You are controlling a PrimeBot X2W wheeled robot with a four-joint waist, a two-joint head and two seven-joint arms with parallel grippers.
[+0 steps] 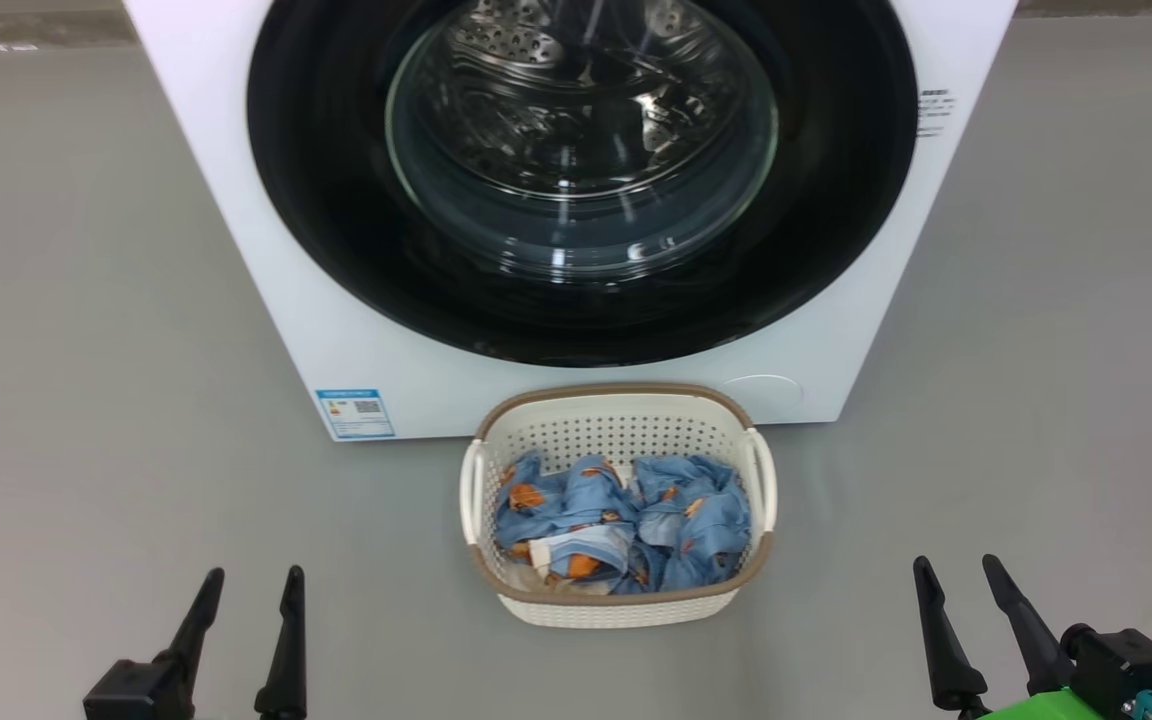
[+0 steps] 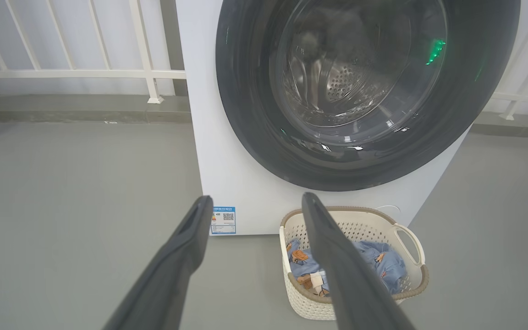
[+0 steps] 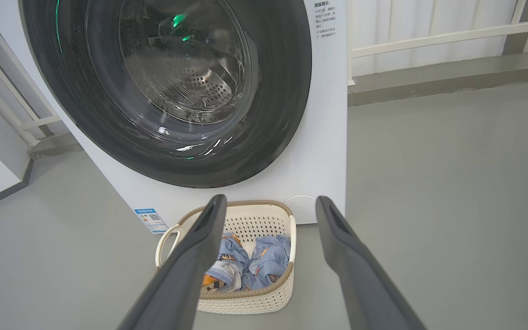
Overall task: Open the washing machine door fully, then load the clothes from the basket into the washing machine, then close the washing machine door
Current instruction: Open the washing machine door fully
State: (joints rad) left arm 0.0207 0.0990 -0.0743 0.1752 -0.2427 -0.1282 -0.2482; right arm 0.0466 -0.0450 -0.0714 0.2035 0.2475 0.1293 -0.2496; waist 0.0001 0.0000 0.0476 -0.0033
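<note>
Just one basket (image 1: 626, 608) before one washing machine (image 1: 406, 380).

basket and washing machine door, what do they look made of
The basket looks like cream moulded plastic: punched holes, brown woven-look rim. The washing machine door seems glossy black plastic or glass around a clear glass bowl, judging by reflections.

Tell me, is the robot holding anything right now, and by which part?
Nothing is held. The left hand and right hand are both open and empty.
</note>
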